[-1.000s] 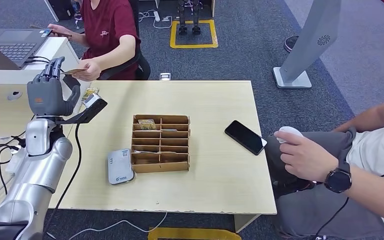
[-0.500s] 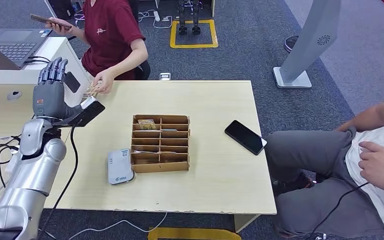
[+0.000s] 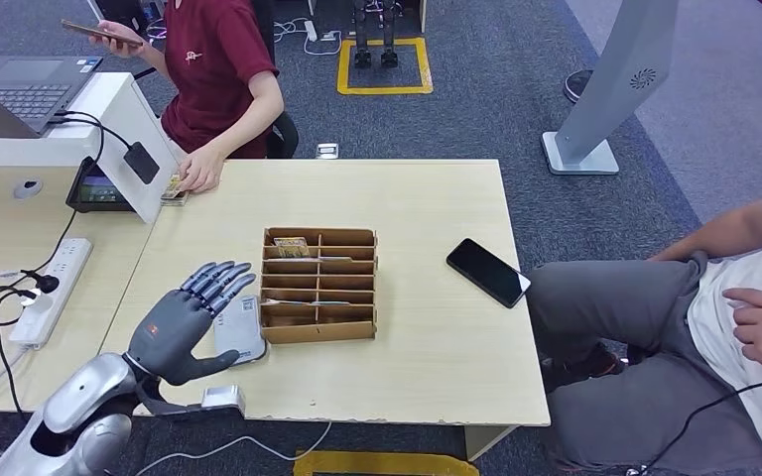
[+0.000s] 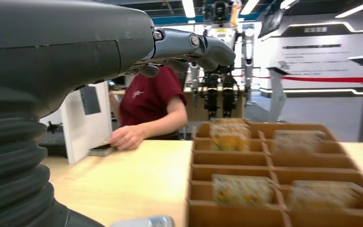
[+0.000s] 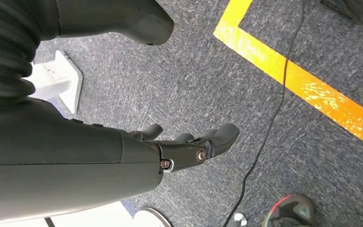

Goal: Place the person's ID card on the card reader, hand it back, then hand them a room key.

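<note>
My left hand [image 3: 190, 322] hovers open and empty over the near part of the table, its fingers reaching across the left side of the grey-white card reader [image 3: 247, 335]. Right beside the reader stands a cardboard organizer [image 3: 318, 286] with key cards [image 3: 291, 243] in its slots. In the left wrist view the fingers [image 4: 194, 45] stretch out above that organizer [image 4: 264, 165] and its cards [image 4: 242, 189]. The person in red [image 3: 220, 69] presses a hand [image 3: 199, 175] on a card [image 3: 172, 188] at the far left of the table. My right hand [image 5: 189, 146] hangs open over the carpet.
A black phone [image 3: 487, 272] lies right of the organizer. A white stand [image 3: 129, 129] with a laptop [image 3: 20, 84] and a small screen [image 3: 99, 188] blocks the far left. A power strip [image 3: 52, 288] and cables lie on the left desk. A second person [image 3: 744, 327] sits at the right.
My left hand dropped from near the red-shirted person's hand to low over the card reader, now empty. That person took the card and laid it on the table. The right person withdrew their hand.
</note>
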